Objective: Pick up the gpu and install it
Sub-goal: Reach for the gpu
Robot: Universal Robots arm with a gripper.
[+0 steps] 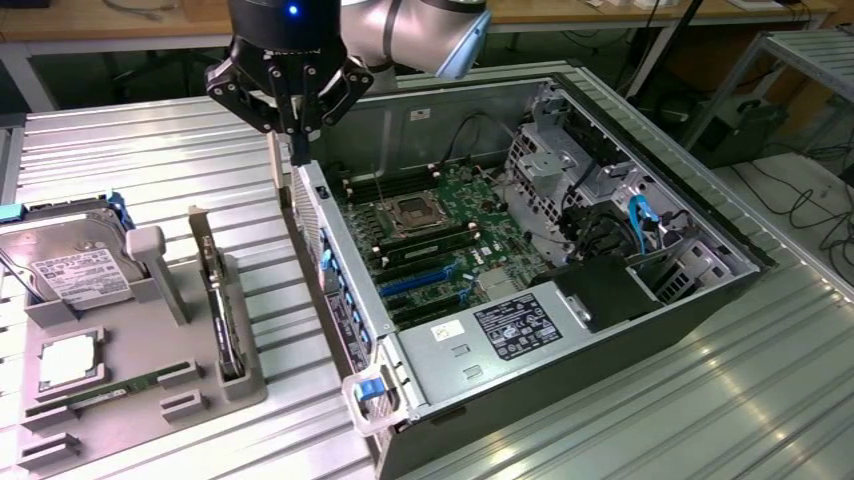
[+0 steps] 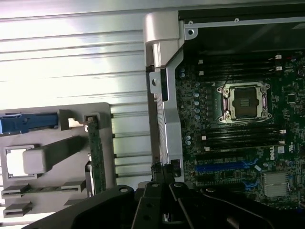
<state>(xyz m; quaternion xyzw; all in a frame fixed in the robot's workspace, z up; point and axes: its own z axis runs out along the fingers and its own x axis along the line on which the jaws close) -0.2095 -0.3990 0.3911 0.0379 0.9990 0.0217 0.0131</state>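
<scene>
Claw (image 1: pixel 298 140): pressed together; I see it hanging over the computer case's (image 1: pixel 574 390) rear wall.
Gpu (image 1: pixel 214 290): upright, edge-on in the grey tray (image 1: pixel 147 350) on the table (image 1: pixel 160 170).

The gpu (image 1: pixel 222 300) is a thin circuit-board card, dark and slim seen edge-on, with a silver metal bracket at its far end. In the wrist view its board shows green (image 2: pixel 97 157). It stands upright on its long edge in the gray holder (image 1: pixel 147 345), slotted along the holder's side toward the exterior view's right, untouched.
</scene>
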